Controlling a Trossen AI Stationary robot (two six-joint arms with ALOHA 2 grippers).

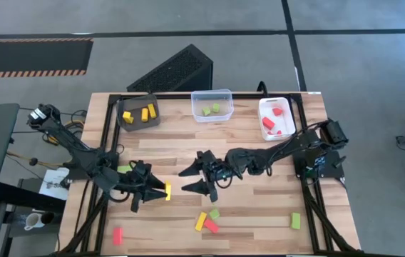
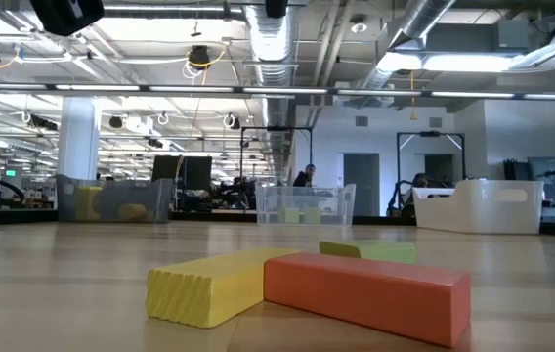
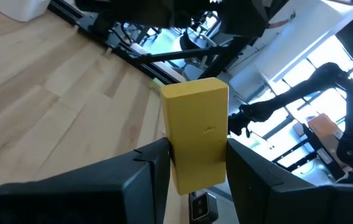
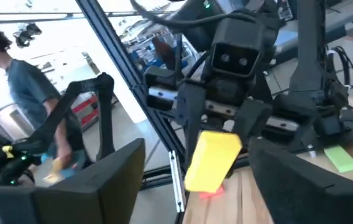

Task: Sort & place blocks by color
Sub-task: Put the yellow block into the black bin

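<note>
My left claw (image 1: 161,191) clamps yellow block (image 3: 196,130) across flat faces, seven o'clock on bench (image 1: 259,157). Right claw (image 1: 192,180) gapes empty nearby. Block looks light, rigid, smooth; I'd keep grip mid-length.

Both arms are looking matte black all over, made of slim tubes and chunky joints. The left arm (image 1: 81,150) is showing a pale silvery fitting at its base end and loose cables trailing off beside it. The right arm (image 1: 288,146) is carrying a boxy black housing near its base. Seen head-on, the left gripper (image 4: 217,134) is wearing a squarish black camera block with two round lenses (kind of like eyes). Fingers (image 3: 145,180) are looking flat, broad and black.
</note>
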